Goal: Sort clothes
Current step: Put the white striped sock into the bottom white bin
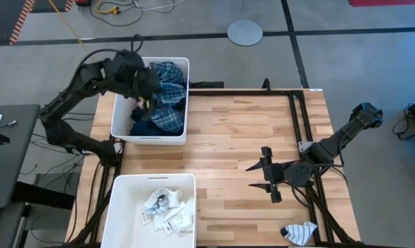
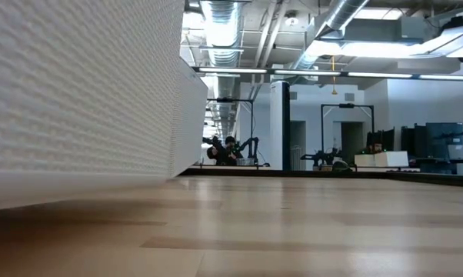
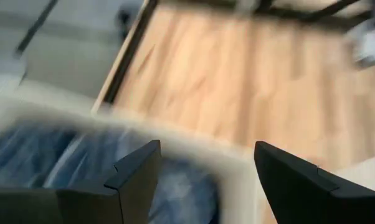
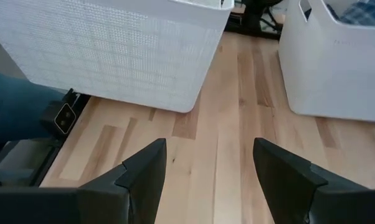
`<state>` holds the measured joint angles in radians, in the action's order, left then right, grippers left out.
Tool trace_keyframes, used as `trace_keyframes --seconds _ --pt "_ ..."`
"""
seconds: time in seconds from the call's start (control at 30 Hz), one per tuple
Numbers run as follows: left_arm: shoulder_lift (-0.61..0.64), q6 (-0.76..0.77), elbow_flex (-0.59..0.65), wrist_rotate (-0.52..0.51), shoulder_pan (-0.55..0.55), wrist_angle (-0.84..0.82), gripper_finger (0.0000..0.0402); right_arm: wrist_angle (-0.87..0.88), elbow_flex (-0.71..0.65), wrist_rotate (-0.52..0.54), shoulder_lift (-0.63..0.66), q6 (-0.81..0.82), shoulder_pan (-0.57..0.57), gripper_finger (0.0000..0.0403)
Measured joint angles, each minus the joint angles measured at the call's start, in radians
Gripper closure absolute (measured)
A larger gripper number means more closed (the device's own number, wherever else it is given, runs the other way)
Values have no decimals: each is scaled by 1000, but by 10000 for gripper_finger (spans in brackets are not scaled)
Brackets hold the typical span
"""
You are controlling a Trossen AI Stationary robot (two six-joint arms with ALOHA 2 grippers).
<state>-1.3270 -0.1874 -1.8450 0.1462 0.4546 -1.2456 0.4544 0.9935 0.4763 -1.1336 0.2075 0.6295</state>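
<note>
My left gripper (image 1: 144,96) hangs spread and empty over the far bin (image 1: 125,131) of plaid shirts (image 1: 167,116); right gripper (image 1: 262,177) waits wide. That striped sock (image 1: 298,232) at the table's near edge is light, floppy; I'd pinch its bunched middle.

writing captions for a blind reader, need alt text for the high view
Seen from above, the left gripper hangs over a white bin of blue plaid clothes at the wooden table's far left. The right gripper waits open over bare wood; a second bin holds white socks, and one striped sock lies near the table's edge.
</note>
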Motion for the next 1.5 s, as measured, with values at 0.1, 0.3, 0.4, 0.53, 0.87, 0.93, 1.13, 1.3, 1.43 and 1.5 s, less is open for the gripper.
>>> trace_keyframes --seconds 0.1,0.3,0.4,0.53,0.87,0.93,1.13,1.3,1.43,1.5 --pt "14 31 0 5 -148 123 148 25 0 -2 0 46 14 148" --pt "-8 32 0 -85 -425 269 148 110 0 -6 0 212 75 148" --pt "-47 13 0 -150 -539 285 148 155 0 -8 0 316 121 148" --pt "-116 5 1 -224 -658 295 148 211 -1 -14 0 482 192 148" --pt "-302 -102 2 -368 -849 380 148 342 -1 -63 -12 960 393 148" --pt "-332 -128 2 -371 -864 413 148 362 -1 -63 -32 1036 432 148" --pt "-401 -168 2 -312 -874 470 148 390 -1 -104 -126 1225 510 148" --pt "-430 -184 2 -249 -869 509 148 355 -1 -165 -216 1351 548 148" --pt "-427 -201 26 -237 -859 598 148 299 -1 -242 -279 1450 575 148" --pt "-426 -205 39 -236 -857 608 148 282 -1 -281 -310 1497 587 148"
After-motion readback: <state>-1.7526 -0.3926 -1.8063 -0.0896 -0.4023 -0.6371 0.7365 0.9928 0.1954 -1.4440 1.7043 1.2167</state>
